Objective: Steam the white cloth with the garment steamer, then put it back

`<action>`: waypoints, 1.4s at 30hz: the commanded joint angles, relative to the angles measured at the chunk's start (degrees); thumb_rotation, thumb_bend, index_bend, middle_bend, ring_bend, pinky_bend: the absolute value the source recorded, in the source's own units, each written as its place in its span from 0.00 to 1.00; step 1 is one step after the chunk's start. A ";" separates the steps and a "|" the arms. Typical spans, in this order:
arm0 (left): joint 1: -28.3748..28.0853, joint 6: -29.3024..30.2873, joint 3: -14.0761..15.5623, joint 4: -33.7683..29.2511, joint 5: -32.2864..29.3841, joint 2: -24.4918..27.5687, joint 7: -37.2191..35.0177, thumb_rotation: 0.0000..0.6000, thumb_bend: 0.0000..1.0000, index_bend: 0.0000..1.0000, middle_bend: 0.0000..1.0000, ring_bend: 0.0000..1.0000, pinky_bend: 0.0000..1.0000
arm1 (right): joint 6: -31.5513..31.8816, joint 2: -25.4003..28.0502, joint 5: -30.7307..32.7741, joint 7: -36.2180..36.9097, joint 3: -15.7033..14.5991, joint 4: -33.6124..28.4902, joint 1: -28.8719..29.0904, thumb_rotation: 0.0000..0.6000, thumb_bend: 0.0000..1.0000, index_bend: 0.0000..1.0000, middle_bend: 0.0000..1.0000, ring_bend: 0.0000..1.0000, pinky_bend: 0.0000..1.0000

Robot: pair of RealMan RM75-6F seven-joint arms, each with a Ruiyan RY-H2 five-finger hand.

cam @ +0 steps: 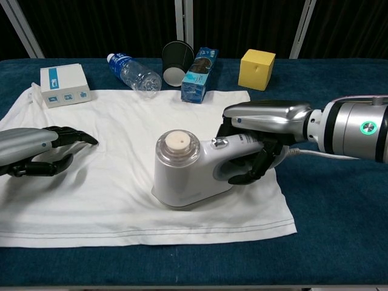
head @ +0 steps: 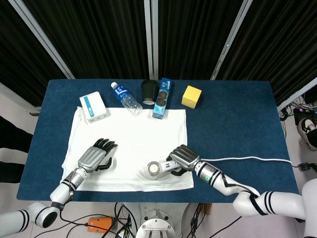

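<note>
While right hand (cam: 260, 142) grips garment steamer (cam: 188, 173) on white cloth (head: 133, 144), left hand (head: 96, 154) loosely spread, cord (head: 247, 159) clearest overhead

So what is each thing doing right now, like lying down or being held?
Cloth: spread flat on the table.
Steamer: base down on the cloth, handle gripped by the right hand.
Left hand: holds nothing, fingers apart, over the cloth.
Bottle: lying on its side.
Cup: tipped over.
Blue packet: lying flat.
White box: on the cloth's corner.
Yellow block: sitting on the table.
</note>
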 commanded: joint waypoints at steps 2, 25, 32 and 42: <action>0.01 0.09 0.04 -0.09 -0.08 0.02 0.00 0.19 0.53 0.09 0.07 0.00 0.00 | 0.15 -2.90 1.06 -2.71 0.22 3.76 -0.03 1.00 0.47 1.00 0.94 0.97 0.65; 0.15 1.07 0.35 -0.25 0.19 0.41 -0.40 0.19 0.53 0.09 0.07 0.00 0.00 | 2.48 -3.35 4.64 6.85 6.63 14.19 -1.42 1.00 0.47 1.00 0.94 0.97 0.64; 0.12 1.23 0.36 -0.49 0.21 0.40 -0.17 0.19 0.54 0.09 0.07 0.00 0.00 | 2.29 -2.22 -0.49 6.46 3.29 8.01 -1.33 1.00 0.47 1.00 0.94 0.97 0.64; 0.06 1.12 0.36 -0.45 -0.04 0.28 0.02 0.19 0.53 0.09 0.07 0.00 0.00 | 1.63 -6.41 3.12 0.81 3.76 13.09 -1.22 1.00 0.47 1.00 0.94 0.97 0.64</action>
